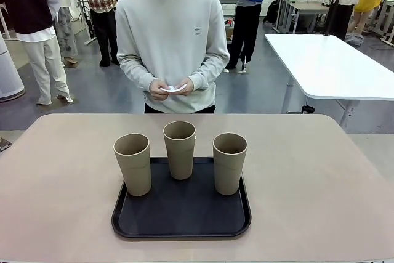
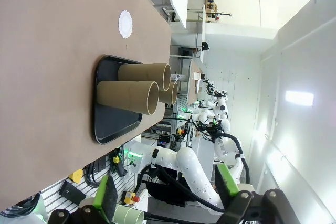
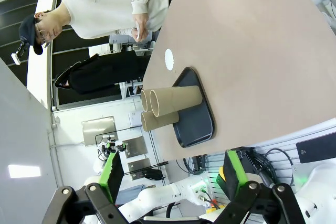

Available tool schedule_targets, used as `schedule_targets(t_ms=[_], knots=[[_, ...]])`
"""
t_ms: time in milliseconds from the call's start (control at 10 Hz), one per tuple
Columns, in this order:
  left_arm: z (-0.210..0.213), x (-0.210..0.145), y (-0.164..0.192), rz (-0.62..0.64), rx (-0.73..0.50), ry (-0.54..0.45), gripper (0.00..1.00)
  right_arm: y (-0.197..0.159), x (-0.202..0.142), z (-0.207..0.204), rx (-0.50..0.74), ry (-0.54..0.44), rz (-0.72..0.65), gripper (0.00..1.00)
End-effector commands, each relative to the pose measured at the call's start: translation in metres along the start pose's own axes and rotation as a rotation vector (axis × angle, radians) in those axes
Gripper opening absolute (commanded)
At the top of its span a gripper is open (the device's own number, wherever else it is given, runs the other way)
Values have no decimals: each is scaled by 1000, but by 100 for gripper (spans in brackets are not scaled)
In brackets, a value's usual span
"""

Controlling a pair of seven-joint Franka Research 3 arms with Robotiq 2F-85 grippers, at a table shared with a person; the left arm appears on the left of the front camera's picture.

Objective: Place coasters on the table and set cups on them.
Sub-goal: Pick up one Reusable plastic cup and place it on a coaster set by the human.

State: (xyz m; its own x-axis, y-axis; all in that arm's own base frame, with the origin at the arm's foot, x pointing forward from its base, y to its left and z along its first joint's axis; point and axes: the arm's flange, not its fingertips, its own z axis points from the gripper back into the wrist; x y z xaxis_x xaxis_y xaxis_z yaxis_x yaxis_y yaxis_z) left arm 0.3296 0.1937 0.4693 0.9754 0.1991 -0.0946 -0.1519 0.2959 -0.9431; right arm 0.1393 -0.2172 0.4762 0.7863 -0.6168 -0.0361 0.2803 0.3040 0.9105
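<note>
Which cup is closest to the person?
The middle cup, at the far edge of the tray; the left cup and right cup stand nearer the robot.

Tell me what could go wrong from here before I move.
The cups stand close together on the tray; grasping one might tip a neighbour. The coaster on the table lies beyond the tray, so reaching it means passing over tall cups. The person's hands hold white coasters near the far edge; an arm could meet them.
</note>
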Motion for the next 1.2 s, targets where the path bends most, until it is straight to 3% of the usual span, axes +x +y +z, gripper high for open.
schedule_targets(t_ms=[0, 1000, 1100], knots=[[1, 0, -1, -3, -13, -3, 100, 2, 0, 2, 27, -2, 17, 100], [1, 0, -1, -3, -13, -3, 100, 0, 0, 0, 0, 0, 0, 100], [1, 0, -1, -3, -13, -3, 100, 38, 25, 4, -61, 181, 89, 100]])
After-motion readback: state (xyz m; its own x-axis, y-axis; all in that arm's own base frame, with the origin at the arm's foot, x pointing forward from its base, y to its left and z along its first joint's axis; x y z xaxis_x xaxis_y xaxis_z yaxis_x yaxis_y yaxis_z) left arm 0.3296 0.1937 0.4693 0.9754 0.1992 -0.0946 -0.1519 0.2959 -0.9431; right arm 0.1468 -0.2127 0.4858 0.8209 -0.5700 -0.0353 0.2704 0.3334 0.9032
